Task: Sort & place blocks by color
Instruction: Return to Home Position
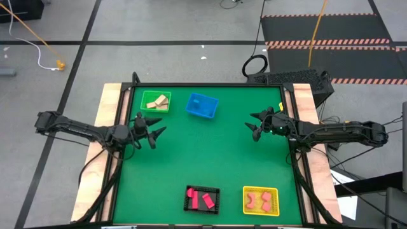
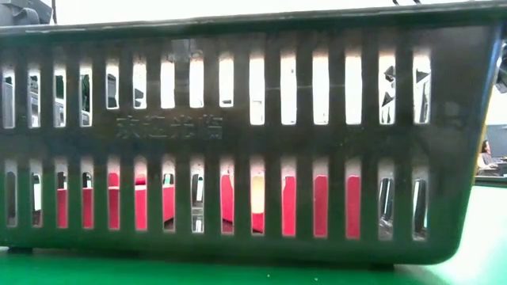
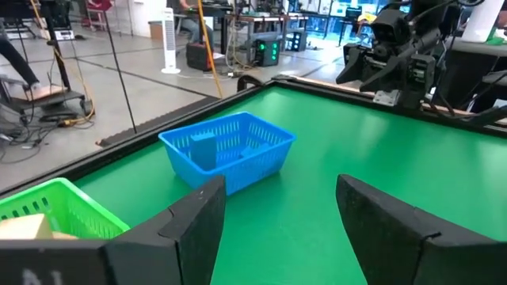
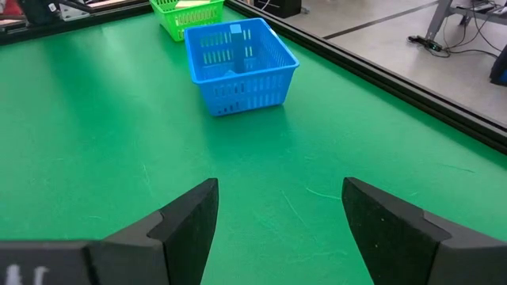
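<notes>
Tan wood blocks (image 1: 156, 100) lie in the green basket (image 1: 145, 95) at the far left. Blue blocks (image 1: 201, 104) lie in the blue basket (image 1: 213, 109) beside it. Pink-red blocks (image 1: 202, 199) lie in the black basket (image 1: 188, 205) at the near edge, and they show through its slots (image 2: 305, 207) in the low view. Pinkish blocks (image 1: 259, 201) lie in the yellow basket (image 1: 275, 202). My left gripper (image 1: 161, 124) hangs open at the table's left side, holding nothing. My right gripper (image 1: 250, 122) hangs open at the right side, also holding nothing.
The bare green mat (image 1: 203, 152) stretches between the two grippers and the four baskets. The black basket's wall (image 2: 253, 134) fills the low view. My left wrist view shows the blue basket (image 3: 230, 150), the green basket (image 3: 59, 207) and the right arm (image 3: 404, 47) beyond.
</notes>
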You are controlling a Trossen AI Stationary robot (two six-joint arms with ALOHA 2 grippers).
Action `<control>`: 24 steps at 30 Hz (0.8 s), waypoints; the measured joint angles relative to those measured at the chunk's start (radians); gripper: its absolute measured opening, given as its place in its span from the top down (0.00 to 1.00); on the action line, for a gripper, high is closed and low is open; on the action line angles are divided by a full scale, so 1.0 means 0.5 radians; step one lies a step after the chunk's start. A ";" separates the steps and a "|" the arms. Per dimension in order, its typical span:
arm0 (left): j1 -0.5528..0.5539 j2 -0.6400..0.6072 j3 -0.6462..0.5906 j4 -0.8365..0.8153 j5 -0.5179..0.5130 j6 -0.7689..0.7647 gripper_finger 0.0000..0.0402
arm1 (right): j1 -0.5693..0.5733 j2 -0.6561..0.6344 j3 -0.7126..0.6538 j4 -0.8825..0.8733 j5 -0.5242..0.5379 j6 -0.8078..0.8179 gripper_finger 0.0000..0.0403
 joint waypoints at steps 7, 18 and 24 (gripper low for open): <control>0.047 0.000 0.000 0.066 -0.029 0.213 0.40 | 0.000 0.000 0.000 0.000 0.000 0.000 0.36; 0.517 0.000 0.001 -0.062 -0.115 0.227 0.40 | 0.000 0.000 0.001 0.000 0.000 0.000 0.36; 0.655 0.000 0.001 -0.070 -0.116 0.098 0.40 | 0.000 0.000 0.001 0.000 0.000 0.000 0.36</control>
